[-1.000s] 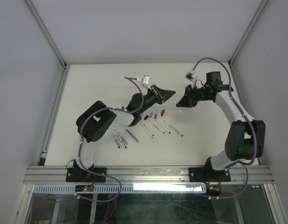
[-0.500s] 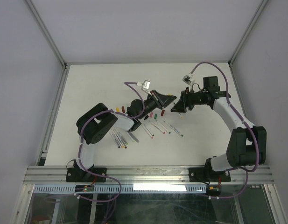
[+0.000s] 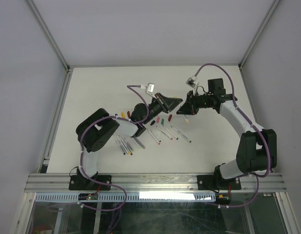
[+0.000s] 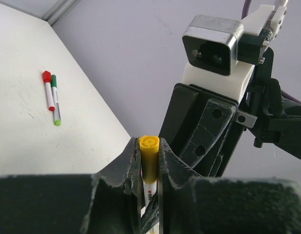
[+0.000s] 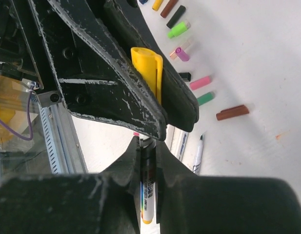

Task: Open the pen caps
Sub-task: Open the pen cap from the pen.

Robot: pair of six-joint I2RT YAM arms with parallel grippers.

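Above the table my two grippers meet over one pen. My left gripper (image 4: pixel 149 146) is shut on its yellow pen cap (image 4: pixel 149 158), which also shows as the yellow pen cap (image 5: pixel 148 73) in the right wrist view. My right gripper (image 5: pixel 148 142) is shut on the white pen barrel (image 5: pixel 148 195) just below that cap. From above, the left gripper (image 3: pixel 175 104) and right gripper (image 3: pixel 182 110) touch tip to tip. Loose pen caps lie on the table: green (image 5: pixel 178 30), pink (image 5: pixel 200 82) and dark red (image 5: pixel 232 112).
Several uncapped pen barrels (image 3: pixel 166 132) lie in a row below the grippers, and more pens (image 3: pixel 124 145) lie by the left arm. Two capped pens, red (image 4: pixel 48 90) and green (image 4: pixel 54 101), rest near the back wall. The held pen's lower end sticks out under the right gripper.
The right arm has swung left to meet the left gripper, opened on the way, and shut on the pen barrel. The left arm shifted slightly, still holding the pen.
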